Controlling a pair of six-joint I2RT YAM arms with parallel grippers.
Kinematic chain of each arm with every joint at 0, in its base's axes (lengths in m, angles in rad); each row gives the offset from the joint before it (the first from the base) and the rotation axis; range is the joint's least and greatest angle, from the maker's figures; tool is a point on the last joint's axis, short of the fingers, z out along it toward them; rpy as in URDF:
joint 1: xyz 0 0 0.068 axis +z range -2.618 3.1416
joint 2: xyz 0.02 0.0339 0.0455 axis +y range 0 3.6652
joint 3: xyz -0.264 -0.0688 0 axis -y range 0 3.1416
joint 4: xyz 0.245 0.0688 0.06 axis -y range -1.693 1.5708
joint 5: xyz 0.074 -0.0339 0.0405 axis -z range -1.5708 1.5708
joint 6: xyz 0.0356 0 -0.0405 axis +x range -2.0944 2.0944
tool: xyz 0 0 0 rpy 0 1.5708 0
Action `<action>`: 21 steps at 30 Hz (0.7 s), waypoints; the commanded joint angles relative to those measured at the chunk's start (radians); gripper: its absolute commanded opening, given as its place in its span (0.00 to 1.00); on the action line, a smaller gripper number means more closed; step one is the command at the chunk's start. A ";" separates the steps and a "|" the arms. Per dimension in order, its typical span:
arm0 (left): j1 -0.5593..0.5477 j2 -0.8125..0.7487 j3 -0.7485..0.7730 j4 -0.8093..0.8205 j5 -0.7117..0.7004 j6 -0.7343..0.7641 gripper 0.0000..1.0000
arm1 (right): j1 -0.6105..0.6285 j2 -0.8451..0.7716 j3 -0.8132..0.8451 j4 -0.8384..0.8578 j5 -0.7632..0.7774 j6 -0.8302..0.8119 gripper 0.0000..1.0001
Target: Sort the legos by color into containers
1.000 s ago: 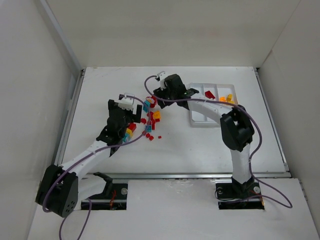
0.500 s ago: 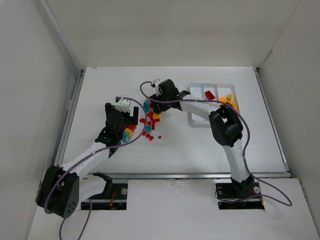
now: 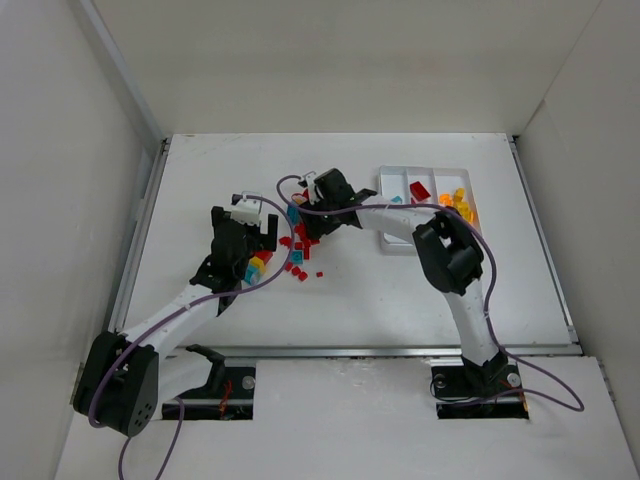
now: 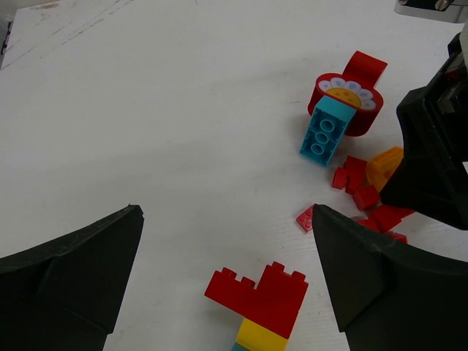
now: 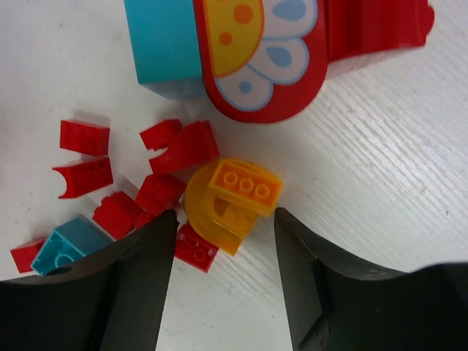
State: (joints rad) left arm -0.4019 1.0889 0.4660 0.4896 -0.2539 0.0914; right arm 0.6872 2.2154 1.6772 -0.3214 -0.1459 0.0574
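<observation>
Loose legos (image 3: 298, 258) in red, orange and teal lie mid-table. My right gripper (image 5: 223, 219) hangs over them, open, its jaws either side of an orange curved piece (image 5: 228, 199) with a small gap on each side; in the top view the right gripper (image 3: 308, 213) is at the pile's far edge. A red flower-printed piece (image 5: 259, 51) and a teal brick (image 5: 162, 44) lie just beyond. My left gripper (image 4: 227, 212) is wide open and empty, above a red-on-yellow stack (image 4: 259, 296). The white tray (image 3: 430, 168) of containers holds red (image 3: 419, 188) and orange (image 3: 460, 205) pieces.
Small red bricks (image 5: 84, 157) and a teal brick (image 5: 69, 245) crowd the right gripper's left jaw. The right gripper's black body (image 4: 431, 161) fills the right side of the left wrist view. White walls enclose the table on the left, right and back.
The right arm has come down at the pile, moving slightly toward the front, and its jaws have narrowed. The left gripper shifted slightly and stays wide open.
</observation>
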 commanded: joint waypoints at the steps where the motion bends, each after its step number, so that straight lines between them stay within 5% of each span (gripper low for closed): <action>1: 0.002 -0.026 -0.007 0.038 0.008 -0.018 1.00 | 0.011 0.021 0.070 0.041 -0.012 0.007 0.61; 6: 0.002 -0.026 -0.016 0.038 0.008 -0.018 1.00 | 0.011 0.050 0.101 0.027 -0.012 0.007 0.56; 11: 0.002 -0.026 -0.017 0.038 0.008 -0.018 1.00 | 0.011 0.040 0.073 0.041 -0.012 0.007 0.33; 21: 0.002 -0.035 -0.026 0.038 0.028 -0.018 1.00 | -0.011 -0.101 -0.003 0.093 -0.043 0.027 0.22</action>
State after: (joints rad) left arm -0.4019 1.0882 0.4614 0.4908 -0.2379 0.0883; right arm 0.6868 2.2383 1.7081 -0.3008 -0.1555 0.0635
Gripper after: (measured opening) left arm 0.996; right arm 0.419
